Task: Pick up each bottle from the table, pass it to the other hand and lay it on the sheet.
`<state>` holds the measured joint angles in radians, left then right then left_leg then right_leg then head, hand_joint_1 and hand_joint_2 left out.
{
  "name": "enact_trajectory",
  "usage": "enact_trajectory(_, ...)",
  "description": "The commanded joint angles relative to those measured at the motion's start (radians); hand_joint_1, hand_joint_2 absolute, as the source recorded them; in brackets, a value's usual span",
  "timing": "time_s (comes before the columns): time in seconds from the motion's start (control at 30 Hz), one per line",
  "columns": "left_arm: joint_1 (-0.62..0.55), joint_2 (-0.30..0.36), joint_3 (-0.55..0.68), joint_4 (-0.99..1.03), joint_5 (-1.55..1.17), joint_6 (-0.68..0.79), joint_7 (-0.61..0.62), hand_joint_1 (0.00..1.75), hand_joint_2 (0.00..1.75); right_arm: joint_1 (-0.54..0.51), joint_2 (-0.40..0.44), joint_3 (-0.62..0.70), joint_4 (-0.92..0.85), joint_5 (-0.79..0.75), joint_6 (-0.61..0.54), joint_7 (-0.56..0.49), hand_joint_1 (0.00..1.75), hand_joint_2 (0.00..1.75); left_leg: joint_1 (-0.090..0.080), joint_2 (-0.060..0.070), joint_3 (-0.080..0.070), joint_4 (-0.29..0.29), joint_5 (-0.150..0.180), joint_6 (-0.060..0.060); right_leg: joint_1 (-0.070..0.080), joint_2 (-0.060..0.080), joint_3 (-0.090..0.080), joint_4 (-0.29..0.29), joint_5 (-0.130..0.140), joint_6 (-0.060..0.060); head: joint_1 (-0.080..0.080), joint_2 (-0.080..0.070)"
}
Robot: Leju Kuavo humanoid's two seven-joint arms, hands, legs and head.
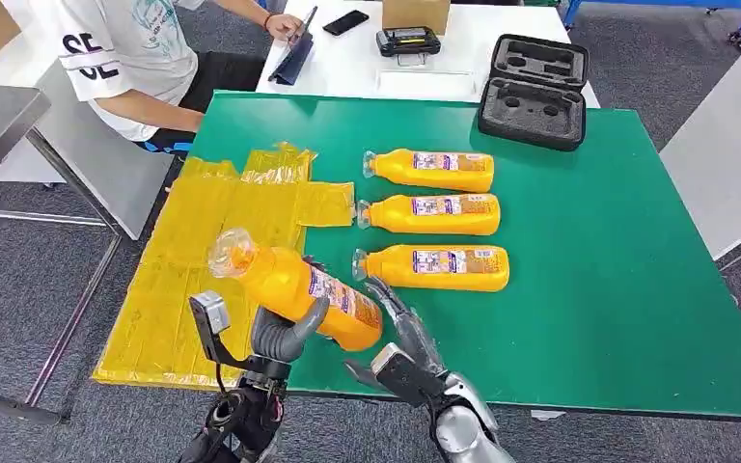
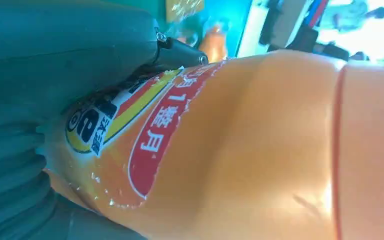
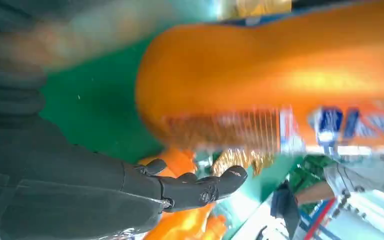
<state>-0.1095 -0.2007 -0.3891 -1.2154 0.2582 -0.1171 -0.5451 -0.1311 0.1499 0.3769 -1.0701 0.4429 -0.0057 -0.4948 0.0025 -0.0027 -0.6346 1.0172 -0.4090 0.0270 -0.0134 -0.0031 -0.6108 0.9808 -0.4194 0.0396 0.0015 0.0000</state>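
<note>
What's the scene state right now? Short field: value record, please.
held bottle: orange bottle, lifted off the table, tilted, neck toward the sheet
left hand: left hand grips the bottle's body
right hand: right hand beside the bottle's base, fingers apart, holding nothing
bottles on table: three, lying in a column, necks toward the sheet
sheet: yellow sheet on the green table, no bottle on it

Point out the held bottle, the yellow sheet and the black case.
held bottle (image 1: 294,285): head view, on its orange body above the left hand's thumb.
yellow sheet (image 1: 193,231): head view, on a bare middle part.
black case (image 1: 533,92): head view, on its open foam inside.
</note>
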Motion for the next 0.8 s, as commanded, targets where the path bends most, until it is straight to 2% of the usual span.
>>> enact_trajectory(0.03,-0.017,0.035,0.084,-0.014,-0.097,0.067,-0.015,1.75,1.75,-0.011,0.0,-0.029,-0.01,-0.005,0.005,-0.017,0.0,0.0,0.0,0.001,0.005,-0.001,-0.002,-0.001,0.0,0.001,0.005,-0.001,-0.002,-0.002,0.0,0.0)
enact_trajectory(0.13,-0.019,0.037,0.088,-0.016,-0.096,0.067,-0.015,1.75,1.75,-0.012,-0.001,-0.029,-0.013,-0.005,0.005,-0.016,0.0,0.0,0.001,0.001,0.007,0.0,-0.003,-0.002,0.001,0.001,0.006,0.0,-0.002,-0.002,0.0,0.0)
enact_trajectory(0.2,-0.021,0.044,0.093,-0.03,-0.155,0.121,-0.025,1.75,1.75,-0.001,-0.005,-0.029,-0.037,-0.009,0.0,-0.021,0.0,0.0,0.0,0.001,0.006,-0.001,-0.002,-0.001,0.0,0.001,0.006,0.0,-0.002,-0.002,0.0,0.0)
enact_trajectory(0.3,-0.031,0.094,0.108,-0.102,-0.383,0.307,-0.051,1.75,1.75,0.041,-0.015,-0.042,-0.127,-0.04,-0.011,-0.039,0.0,0.0,0.0,0.0,0.002,0.0,-0.001,-0.001,0.0,0.0,0.002,0.0,-0.001,-0.001,0.0,0.0)
enact_trajectory(0.33,-0.04,0.123,0.11,-0.123,-0.536,0.406,-0.037,1.75,1.75,0.058,-0.018,-0.052,-0.165,-0.064,-0.012,-0.052,0.0,0.0,0.001,0.0,0.004,0.0,-0.002,-0.001,0.001,0.0,0.004,0.0,-0.002,-0.001,0.0,0.0)
enact_trajectory(0.37,-0.052,0.151,0.126,-0.15,-0.733,0.501,0.011,1.75,1.75,0.079,-0.025,-0.067,-0.216,-0.092,-0.01,-0.061,0.0,0.0,0.001,0.001,0.007,0.0,-0.003,-0.002,0.001,0.001,0.006,0.001,-0.004,-0.002,0.0,0.0)
enact_trajectory(0.43,-0.084,0.187,0.168,-0.165,-0.937,0.526,0.104,1.75,1.75,0.108,-0.041,-0.083,-0.294,-0.138,0.032,-0.066,0.0,0.0,0.001,0.0,0.004,0.0,-0.002,-0.002,0.001,0.0,0.004,0.001,-0.002,-0.002,0.0,0.0)
enact_trajectory(0.5,-0.12,0.22,0.203,-0.129,-1.041,0.54,0.16,1.75,1.75,0.121,-0.048,-0.095,-0.339,-0.174,0.075,-0.075,0.0,0.0,0.001,-0.001,0.002,0.0,-0.001,-0.002,0.001,-0.001,0.002,0.001,-0.002,-0.002,0.0,0.0)
enact_trajectory(0.57,-0.133,0.242,0.235,-0.096,-1.119,0.535,0.204,1.75,1.75,0.121,-0.038,-0.115,-0.373,-0.184,0.095,-0.077,0.0,0.0,0.001,-0.001,0.007,0.0,-0.003,-0.003,0.001,-0.001,0.006,0.001,-0.004,-0.003,0.0,0.0)
enact_trajectory(0.6,-0.127,0.259,0.251,-0.093,-1.187,0.531,0.256,1.75,1.75,0.119,-0.031,-0.128,-0.389,-0.194,0.107,-0.079,0.0,0.0,0.001,0.0,0.002,0.0,-0.001,-0.001,0.001,0.0,0.002,0.001,-0.001,-0.001,0.0,0.0)
enact_trajectory(0.63,-0.115,0.272,0.27,-0.108,-1.19,0.522,0.262,1.75,1.75,0.117,-0.028,-0.139,-0.402,-0.195,0.106,-0.078,0.0,0.0,0.001,0.002,0.005,0.0,-0.002,-0.002,0.001,0.002,0.003,0.001,-0.002,-0.002,0.0,0.0)
enact_trajectory(0.67,-0.1,0.292,0.284,-0.126,-1.216,0.507,0.272,1.75,1.75,0.111,-0.025,-0.154,-0.407,-0.202,0.111,-0.07,0.0,1.75,0.001,0.004,0.006,0.0,-0.002,-0.002,0.002,0.003,0.005,0.001,-0.002,-0.003,0.0,0.0)
enact_trajectory(0.8,-0.086,0.305,0.297,-0.155,-1.229,0.488,0.281,1.75,1.75,0.1,-0.023,-0.169,-0.401,-0.212,0.121,-0.063,0.0,1.75,0.001,0.003,0.002,-0.001,0.0,-0.002,0.001,0.002,0.001,0.001,0.0,-0.002,0.0,0.0)
